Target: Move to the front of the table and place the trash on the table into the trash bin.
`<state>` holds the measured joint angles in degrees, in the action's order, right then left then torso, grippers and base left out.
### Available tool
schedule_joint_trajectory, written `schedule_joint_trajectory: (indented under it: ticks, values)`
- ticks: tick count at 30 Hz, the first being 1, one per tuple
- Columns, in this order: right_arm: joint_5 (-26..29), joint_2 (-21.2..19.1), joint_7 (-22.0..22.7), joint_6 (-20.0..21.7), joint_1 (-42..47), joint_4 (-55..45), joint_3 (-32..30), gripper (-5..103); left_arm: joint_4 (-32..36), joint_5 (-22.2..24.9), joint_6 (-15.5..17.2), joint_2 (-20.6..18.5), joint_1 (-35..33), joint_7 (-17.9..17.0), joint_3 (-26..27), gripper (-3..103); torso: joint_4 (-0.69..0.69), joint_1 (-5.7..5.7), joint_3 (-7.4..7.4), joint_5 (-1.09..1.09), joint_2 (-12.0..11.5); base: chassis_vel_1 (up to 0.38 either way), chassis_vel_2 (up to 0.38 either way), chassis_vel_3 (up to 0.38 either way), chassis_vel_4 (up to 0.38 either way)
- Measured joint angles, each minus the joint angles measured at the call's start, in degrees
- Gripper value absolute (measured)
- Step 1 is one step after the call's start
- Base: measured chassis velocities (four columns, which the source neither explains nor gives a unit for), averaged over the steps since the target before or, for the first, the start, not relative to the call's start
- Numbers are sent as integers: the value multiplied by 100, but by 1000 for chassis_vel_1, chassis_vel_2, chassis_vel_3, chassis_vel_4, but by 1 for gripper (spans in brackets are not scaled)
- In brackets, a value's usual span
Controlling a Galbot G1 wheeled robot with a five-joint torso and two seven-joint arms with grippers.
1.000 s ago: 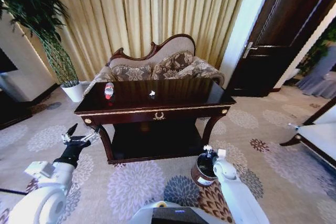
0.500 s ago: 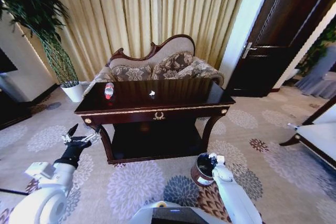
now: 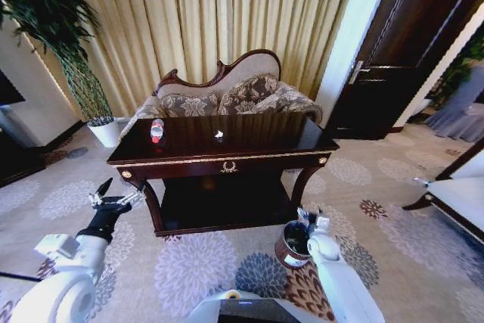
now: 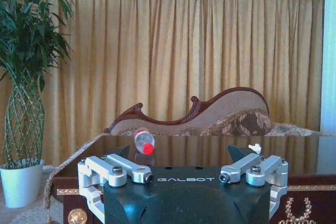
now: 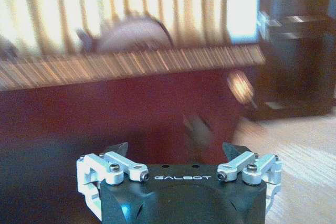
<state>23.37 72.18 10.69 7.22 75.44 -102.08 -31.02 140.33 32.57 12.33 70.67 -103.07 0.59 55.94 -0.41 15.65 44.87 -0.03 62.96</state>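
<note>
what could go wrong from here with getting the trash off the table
1. The bottle lies on its side on the glossy table, so a gripper nudge might roll it away.
2. The white scrap is tiny and sits near the middle, likely hard to pinch.
3. The right gripper hangs just above the trash bin, so an arm swing could tip it.
The left gripper is open, left of the table.
</note>
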Motion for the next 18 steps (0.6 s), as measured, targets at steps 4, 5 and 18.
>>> schedule_joint_trajectory:
  ticks: [4,5,18]
  values:
    - [112,-27,-34,140,144,-786,45,100,-1,2,-2,4,0,0,0,100,1,0,0,0,0,0,0,0,0]
    - [119,-43,-46,215,192,-1115,82,100,0,6,-2,4,2,0,0,100,2,0,0,1,0,0,0,0,0]
    - [-235,-87,-556,724,479,-2535,268,100,6,88,23,-14,26,-73,120,100,1,0,0,2,0,0,0,0,0]
